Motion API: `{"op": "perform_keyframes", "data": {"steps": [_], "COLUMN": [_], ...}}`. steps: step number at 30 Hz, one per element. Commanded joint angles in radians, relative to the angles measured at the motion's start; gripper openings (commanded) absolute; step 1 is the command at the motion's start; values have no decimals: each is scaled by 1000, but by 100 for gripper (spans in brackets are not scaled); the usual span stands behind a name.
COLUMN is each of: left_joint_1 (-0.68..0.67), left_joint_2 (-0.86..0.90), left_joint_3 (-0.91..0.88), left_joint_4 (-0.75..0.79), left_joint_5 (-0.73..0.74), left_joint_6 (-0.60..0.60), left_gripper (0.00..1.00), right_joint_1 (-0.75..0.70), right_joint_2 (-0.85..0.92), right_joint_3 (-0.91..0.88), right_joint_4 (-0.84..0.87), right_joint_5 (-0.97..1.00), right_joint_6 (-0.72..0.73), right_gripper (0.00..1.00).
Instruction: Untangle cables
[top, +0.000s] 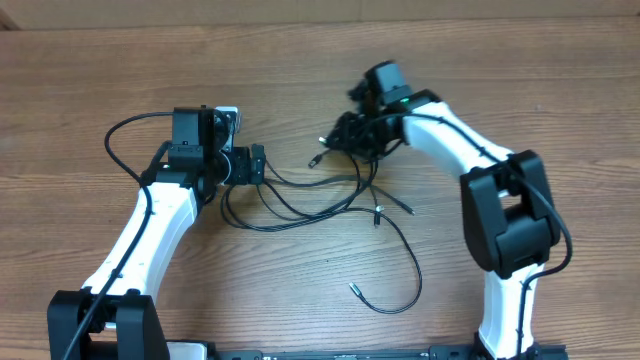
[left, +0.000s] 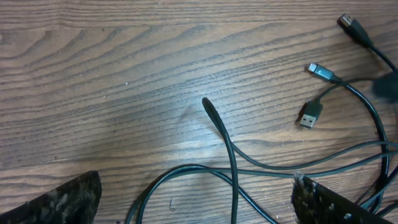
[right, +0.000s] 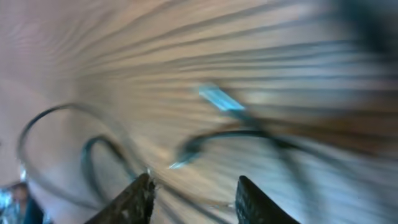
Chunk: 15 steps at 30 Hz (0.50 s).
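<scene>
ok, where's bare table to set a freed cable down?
Free: the far strip of table beyond both arms, the wood right of the right arm, and the near patch beside the left arm. Crowded: the middle, where the cables sprawl between the arms and trail toward the near right.

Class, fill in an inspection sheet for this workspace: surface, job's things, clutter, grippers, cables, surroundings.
Surface: wooden table, visible grain.
Job's things: thin black cables loosely tangled mid-table; a USB-A plug and a silver-tipped plug lie free.
Clutter: nothing seen.
Grippers: left gripper wide open above cable strands, holding nothing; right gripper at the tangle, jaws apart, view blurred.
Cables: thicker arm cord loops beside the left arm.
Surroundings: nothing seen beyond the table.
</scene>
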Motion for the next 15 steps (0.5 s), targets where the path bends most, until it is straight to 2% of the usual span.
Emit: {"op": "perform_keyframes", "data": {"steps": [1, 7, 15], "left_joint_1": [6, 5, 5], "left_joint_2": [6, 6, 6], "left_joint_3": [11, 11, 11], "left_joint_4": [5, 8, 7], "left_joint_5": [8, 9, 9], "left_joint_6": [-16, -16, -16], "left_gripper": [98, 98, 98], "right_joint_1": [-57, -111, -68], "right_joint_2": [-23, -23, -23], "right_joint_3": [1, -13, -111], "right_joint_4": [-39, -114, -131], "right_joint_5": [112, 135, 135], "right_joint_6": [-8, -8, -8], "right_gripper": [42, 49, 50]}}
